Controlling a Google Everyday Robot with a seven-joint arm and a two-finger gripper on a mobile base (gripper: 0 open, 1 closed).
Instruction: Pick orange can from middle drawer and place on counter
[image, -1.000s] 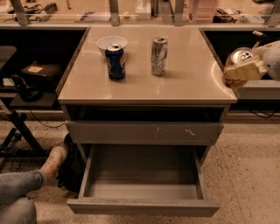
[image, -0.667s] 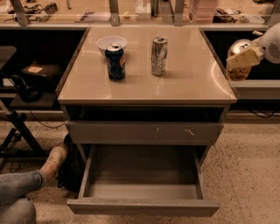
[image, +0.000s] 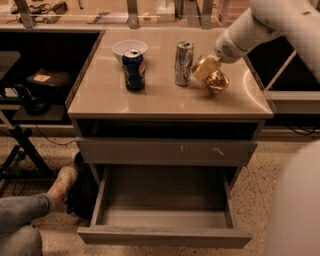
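Observation:
My gripper (image: 206, 69) reaches in from the upper right on a white arm and is shut on the orange can (image: 219, 82). The can is tilted and held just above the right side of the beige counter (image: 165, 97), right beside the taller silver can (image: 183, 63). I cannot tell whether the orange can touches the counter. The middle drawer (image: 165, 236) is pulled out below, and its grey inside shows nothing in it.
A dark blue can (image: 134, 70) and a white bowl (image: 129, 47) stand at the counter's back left. A shut drawer front with pale scratches (image: 165, 151) sits above the open drawer. A person's leg and shoe (image: 60, 182) lie on the floor at left.
The arm has swung left from beyond the counter's right edge, carrying the orange can to over the counter beside the silver can.

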